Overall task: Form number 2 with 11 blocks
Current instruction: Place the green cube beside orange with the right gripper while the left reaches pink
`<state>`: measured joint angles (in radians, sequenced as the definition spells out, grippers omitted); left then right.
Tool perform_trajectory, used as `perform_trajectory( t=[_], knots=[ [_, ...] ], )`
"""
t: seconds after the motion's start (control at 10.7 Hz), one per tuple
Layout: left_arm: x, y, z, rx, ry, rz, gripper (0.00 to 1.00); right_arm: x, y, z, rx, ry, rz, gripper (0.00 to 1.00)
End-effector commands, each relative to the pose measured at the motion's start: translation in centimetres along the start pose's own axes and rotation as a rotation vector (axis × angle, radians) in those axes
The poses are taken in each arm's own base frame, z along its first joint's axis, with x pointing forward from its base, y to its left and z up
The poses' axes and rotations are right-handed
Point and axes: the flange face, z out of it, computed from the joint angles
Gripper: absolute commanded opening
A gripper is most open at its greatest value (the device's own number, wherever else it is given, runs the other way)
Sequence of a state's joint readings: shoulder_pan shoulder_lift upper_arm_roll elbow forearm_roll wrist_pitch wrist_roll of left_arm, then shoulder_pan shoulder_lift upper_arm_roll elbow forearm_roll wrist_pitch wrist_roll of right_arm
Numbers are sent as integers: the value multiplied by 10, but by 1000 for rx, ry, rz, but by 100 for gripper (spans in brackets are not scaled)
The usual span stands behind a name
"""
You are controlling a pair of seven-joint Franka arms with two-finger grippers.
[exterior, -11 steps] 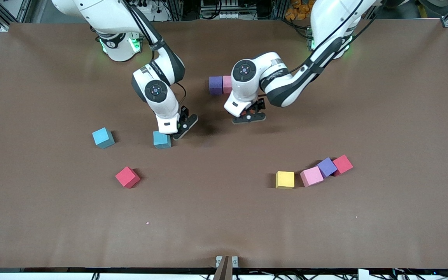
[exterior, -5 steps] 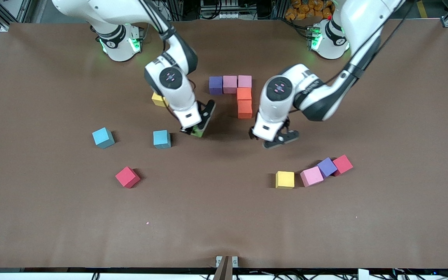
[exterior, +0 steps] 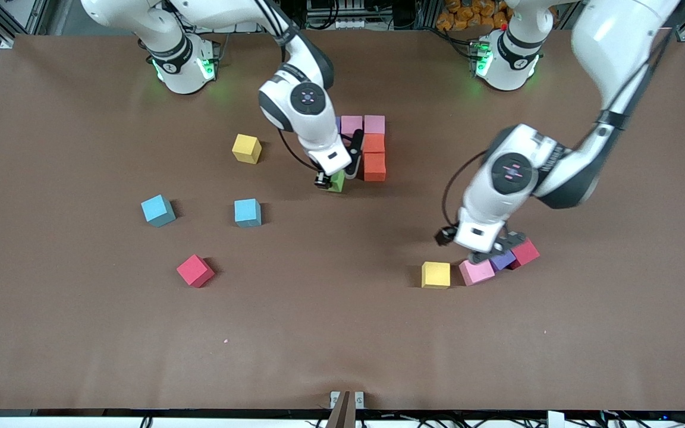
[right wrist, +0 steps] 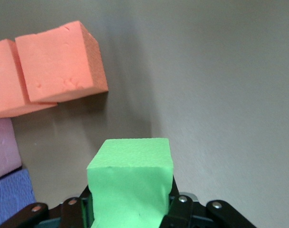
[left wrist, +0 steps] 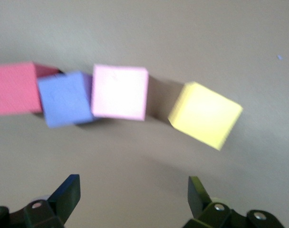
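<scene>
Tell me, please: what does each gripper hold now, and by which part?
The right gripper holds the small green foam cube by two of its side faces, beside the orange cubes. The left gripper is open and holds nothing.

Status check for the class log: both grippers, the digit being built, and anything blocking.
Right gripper shut on small green foam cube, beside the two orange foam cubes of the partial digit. Left gripper, jaws open, over pink foam cube. Nothing blocking.
</scene>
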<state>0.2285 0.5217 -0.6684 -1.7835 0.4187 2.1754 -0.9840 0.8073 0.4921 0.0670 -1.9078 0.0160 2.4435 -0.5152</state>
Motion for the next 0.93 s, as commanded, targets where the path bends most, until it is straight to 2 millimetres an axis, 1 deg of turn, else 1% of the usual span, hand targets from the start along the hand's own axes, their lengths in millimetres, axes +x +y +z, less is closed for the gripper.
perform_trajectory(
  t=[0.0, 0.09, 0.19, 0.37, 0.56, 0.75, 0.84],
  knots=[
    [26, 5, -11, -29, 23, 90, 100, 22, -13, 10, -10, -15, -64, 28],
    [35, 9, -14, -50, 28, 134, 100, 27, -16, 15, -8, -18, -74, 28],
    [42, 8, -13, -56, 30, 162, 100, 31, -21, 19, -7, -18, -83, 28],
    [58, -12, -4, -31, 32, 263, 100, 43, -32, 23, -15, -19, -110, 28],
    [70, -28, 8, -10, 24, 381, 100, 42, -36, 30, -9, -33, -112, 28],
    [70, -28, 13, -6, 19, 519, 100, 42, -38, 35, 3, -56, -99, 28],
    [74, -30, 15, -10, 18, 607, 100, 43, -39, 37, 6, -62, -99, 28]
  ],
)
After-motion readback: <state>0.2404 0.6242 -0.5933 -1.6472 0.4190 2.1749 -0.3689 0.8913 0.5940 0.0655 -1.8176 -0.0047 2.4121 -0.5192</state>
